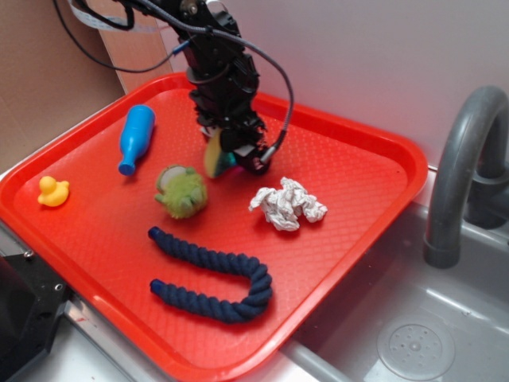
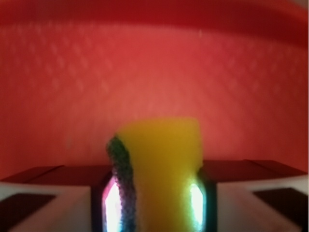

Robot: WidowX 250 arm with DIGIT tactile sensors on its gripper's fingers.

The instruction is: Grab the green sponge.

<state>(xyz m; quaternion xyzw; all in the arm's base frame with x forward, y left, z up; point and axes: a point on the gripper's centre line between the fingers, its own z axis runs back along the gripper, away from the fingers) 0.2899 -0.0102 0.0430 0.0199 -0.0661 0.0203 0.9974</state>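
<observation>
The gripper (image 2: 157,200) is clamped on the green sponge (image 2: 161,169): in the wrist view the fingers (image 2: 112,203) press its two sides, yellow foam filling the gap between them and the dark green scouring layer running up along the left finger. The exterior view shows the same hold, the sponge (image 1: 213,153) standing on edge between the fingers (image 1: 246,155), low over the tray (whether it touches the floor cannot be told).

One red tray (image 1: 350,207) holds everything. Counted, there are six things on it: one sponge, one fuzzy ball (image 1: 182,192), one paper wad (image 1: 286,204), one rope (image 1: 213,274), one bottle (image 1: 136,137) and one duck (image 1: 53,191).

Nearest the fingers is the light-green ball, just beside them toward the camera and left. The crumpled white paper lies near on the other side, toward the camera and right. The dark blue rope, bent in a U, lies farther out toward the tray's front edge, beyond the ball. The blue bottle lies on its side to the left of the fingers, well apart. The yellow duck sits farthest left, near the rim.

Outside the tray, a grey sink (image 1: 413,342) and one grey faucet (image 1: 461,175) stand far to the right.
</observation>
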